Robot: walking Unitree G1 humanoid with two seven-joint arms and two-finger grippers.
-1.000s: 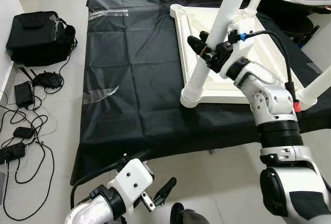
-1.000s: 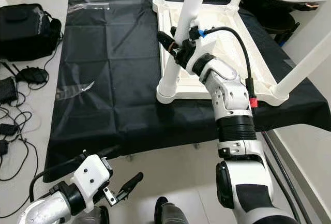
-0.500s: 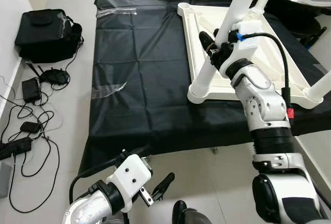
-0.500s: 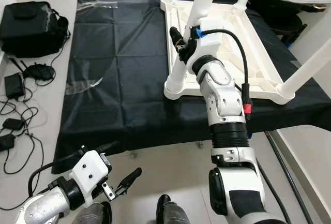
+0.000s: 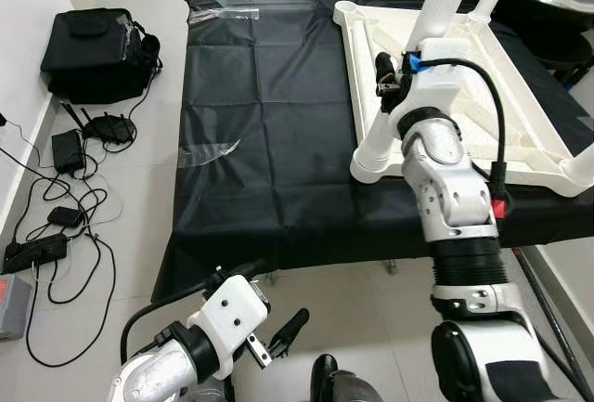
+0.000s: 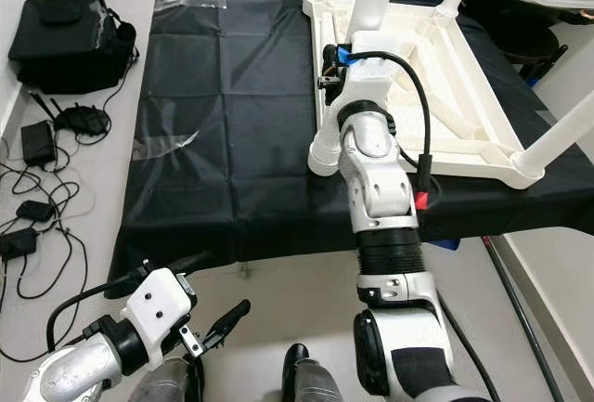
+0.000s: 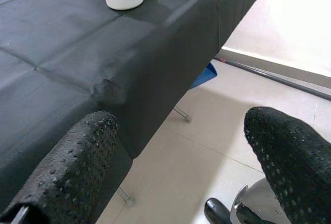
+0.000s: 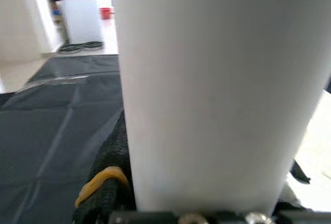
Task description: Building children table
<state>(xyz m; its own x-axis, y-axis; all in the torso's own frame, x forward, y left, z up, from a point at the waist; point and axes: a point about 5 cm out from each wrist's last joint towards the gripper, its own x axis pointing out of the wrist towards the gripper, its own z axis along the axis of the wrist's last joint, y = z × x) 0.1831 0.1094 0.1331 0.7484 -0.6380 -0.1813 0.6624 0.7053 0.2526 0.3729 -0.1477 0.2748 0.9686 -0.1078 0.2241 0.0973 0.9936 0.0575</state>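
Right pincer (image 5: 385,77) grips white table leg (image 5: 436,12).

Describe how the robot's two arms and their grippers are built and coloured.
The right arm is glossy silver-white with a ribbed black band, a red tag and a black cable clipped in blue near the white wrist block. The left arm is silver with a white wrist block and black cable. The left gripper has black, dimpled fingers.
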